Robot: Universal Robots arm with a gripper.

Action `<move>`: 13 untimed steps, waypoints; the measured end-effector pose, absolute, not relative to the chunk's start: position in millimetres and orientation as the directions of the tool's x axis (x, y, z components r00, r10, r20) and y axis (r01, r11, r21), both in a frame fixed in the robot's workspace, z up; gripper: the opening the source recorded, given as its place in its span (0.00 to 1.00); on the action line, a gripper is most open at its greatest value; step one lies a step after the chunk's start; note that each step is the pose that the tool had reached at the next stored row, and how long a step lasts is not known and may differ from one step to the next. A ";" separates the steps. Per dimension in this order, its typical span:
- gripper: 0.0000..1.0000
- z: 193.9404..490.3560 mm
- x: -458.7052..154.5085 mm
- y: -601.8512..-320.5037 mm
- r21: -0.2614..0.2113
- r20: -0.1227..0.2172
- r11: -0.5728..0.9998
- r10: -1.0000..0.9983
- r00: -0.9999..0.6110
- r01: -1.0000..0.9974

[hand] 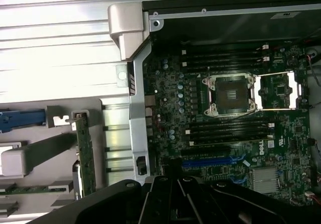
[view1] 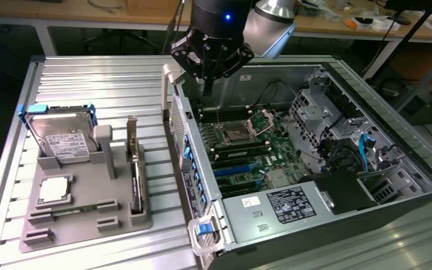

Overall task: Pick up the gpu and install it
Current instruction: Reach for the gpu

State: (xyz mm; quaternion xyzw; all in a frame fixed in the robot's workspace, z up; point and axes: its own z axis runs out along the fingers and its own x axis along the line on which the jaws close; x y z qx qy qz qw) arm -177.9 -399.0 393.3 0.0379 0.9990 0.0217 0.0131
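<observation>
We logged the gripper (view1: 208, 89) clenched and holding nothing, hanging over the open case (view1: 195, 169) near the wall that faces the holder (view1: 77, 226). The gpu (view1: 133, 169) stood on edge in the holder, along its edge nearest the case, well apart from the gripper. A hard drive (view1: 62, 138) stood at the holder's opposite corner.

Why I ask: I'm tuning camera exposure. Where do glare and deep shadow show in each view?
Wrist view: the ribbed metal table is washed nearly white by glare, while the motherboard beside it reads dark. Exterior view: the light is more even, with a soft sheen on the table and shadow inside the computer case around the black box.
</observation>
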 end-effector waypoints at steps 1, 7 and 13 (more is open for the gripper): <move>0.11 393.3 -178.8 -399.0 0.044 -0.024 0.996 0.076 -0.997 0.075; 0.11 393.3 -182.9 -398.9 0.044 -0.024 0.996 0.076 -0.997 0.075; 0.11 393.3 -187.3 -398.9 0.044 -0.025 0.996 0.076 -0.997 0.075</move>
